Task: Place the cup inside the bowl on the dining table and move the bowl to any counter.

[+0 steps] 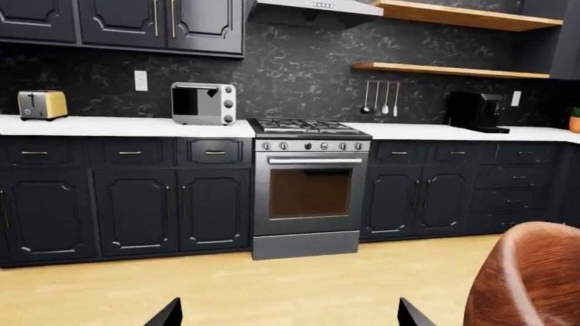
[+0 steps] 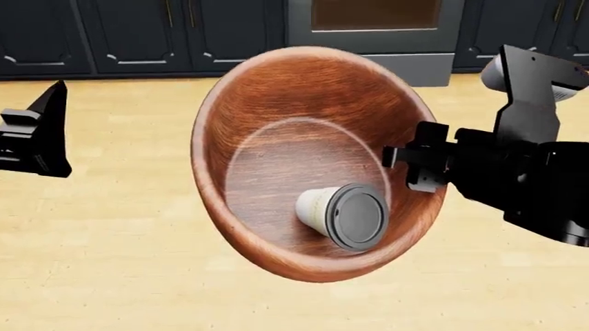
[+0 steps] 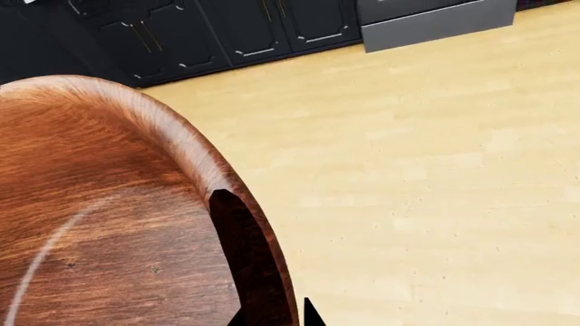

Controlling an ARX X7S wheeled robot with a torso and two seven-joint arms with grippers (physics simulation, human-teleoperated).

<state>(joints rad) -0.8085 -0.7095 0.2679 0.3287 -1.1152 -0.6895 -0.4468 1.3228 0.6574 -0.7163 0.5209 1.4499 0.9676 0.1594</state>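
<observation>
My right claw (image 2: 425,164) grips the tilted bowl (image 2: 276,124) by its rim; the cup (image 2: 318,209) lies inside; my left claw (image 2: 41,131) is open, empty.

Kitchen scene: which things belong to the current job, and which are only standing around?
Job: bowl, cup lying inside it, right gripper on the bowl's rim, counter.
Not job: toaster, microwave, stove, coffee machine.
</observation>
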